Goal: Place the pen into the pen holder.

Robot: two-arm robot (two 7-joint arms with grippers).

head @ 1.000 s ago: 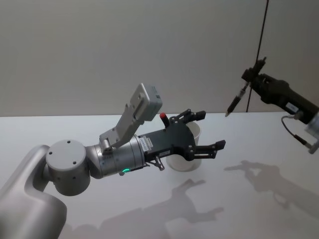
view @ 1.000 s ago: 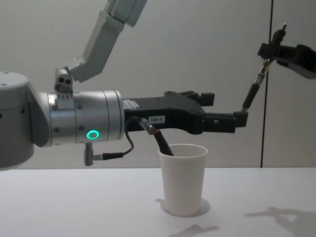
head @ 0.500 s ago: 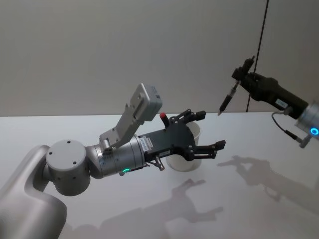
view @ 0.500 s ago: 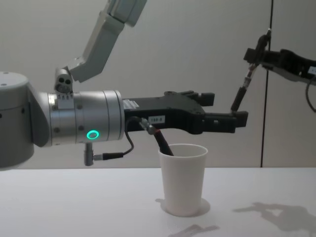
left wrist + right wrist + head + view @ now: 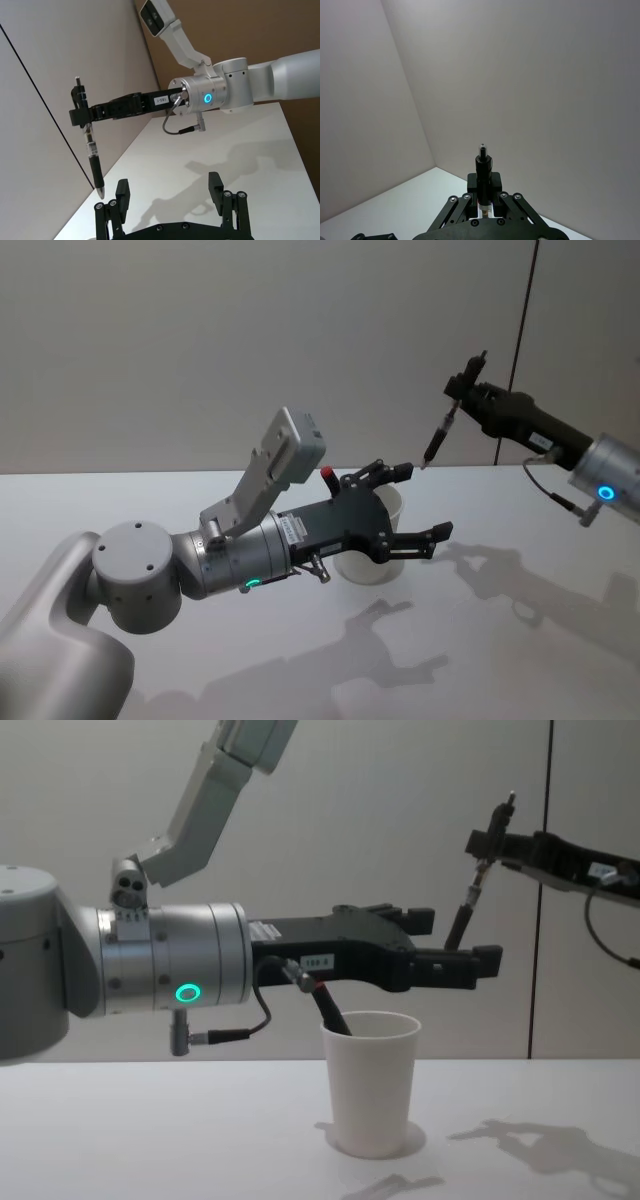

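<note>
The pen holder (image 5: 370,1085) is a white paper cup standing upright on the white table; in the head view the pen holder (image 5: 366,569) is partly hidden behind my left gripper (image 5: 425,500). That left gripper (image 5: 460,940) hovers open and level just above the cup's rim, holding nothing. My right gripper (image 5: 457,390) is high up, right of the cup, shut on a dark pen (image 5: 436,437) that hangs tip-down. The pen (image 5: 466,910) is above and to the right of the cup. In the left wrist view the pen (image 5: 93,160) hangs from the right gripper (image 5: 81,111).
Another dark pen with a red end (image 5: 327,1005) leans inside the cup. The white table (image 5: 150,1140) lies bare around the cup, with a grey wall behind. The bulky left forearm (image 5: 240,555) stretches across the middle left.
My right gripper has carried the pen leftward toward the cup. The left arm and the cup have stayed still.
</note>
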